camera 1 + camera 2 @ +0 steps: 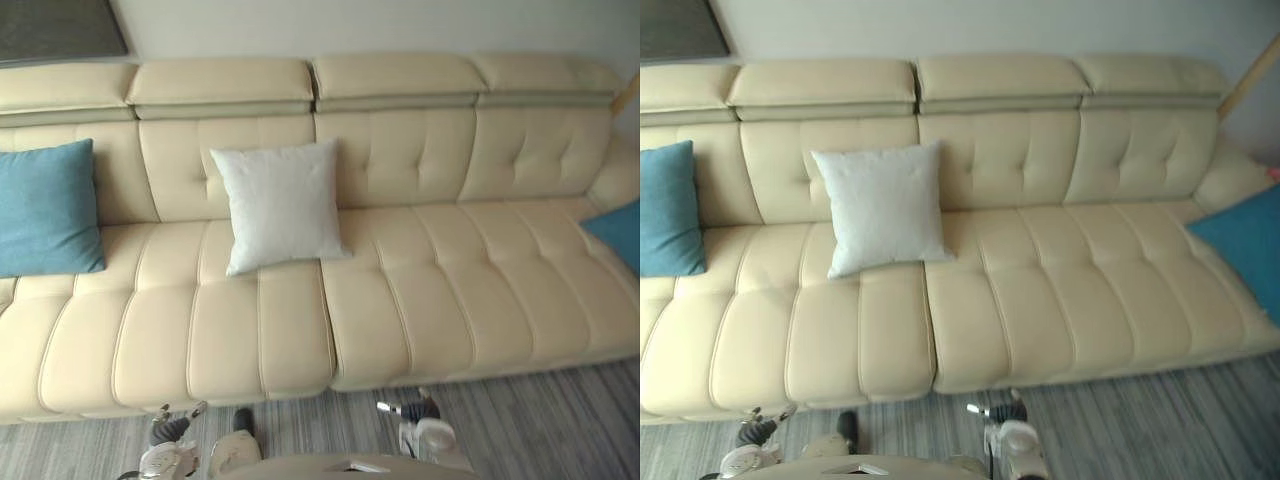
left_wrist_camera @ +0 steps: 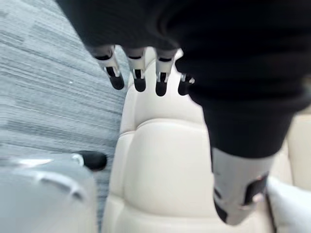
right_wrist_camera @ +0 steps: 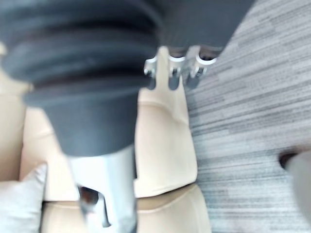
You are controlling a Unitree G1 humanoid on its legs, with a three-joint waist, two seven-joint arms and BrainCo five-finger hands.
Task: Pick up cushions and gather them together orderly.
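A white cushion point(image 1: 280, 205) leans upright against the backrest of the cream sofa point(image 1: 420, 300), left of its middle. A blue cushion point(image 1: 45, 208) stands against the backrest at the far left. Another blue cushion point(image 1: 1248, 243) lies at the sofa's far right end. Both hands hang low in front of the sofa's front edge, above the floor. My left hand point(image 2: 138, 73) has relaxed fingers and holds nothing. My right hand point(image 3: 177, 73) is also relaxed and empty. A corner of the white cushion point(image 3: 19, 204) shows past the right hand's thumb.
Grey striped carpet point(image 1: 540, 430) runs along the sofa's front. A dark framed panel point(image 1: 55, 28) hangs on the wall at the upper left. A wooden pole point(image 1: 1250, 75) leans by the sofa's right end. The seat between the white and right blue cushions is bare.
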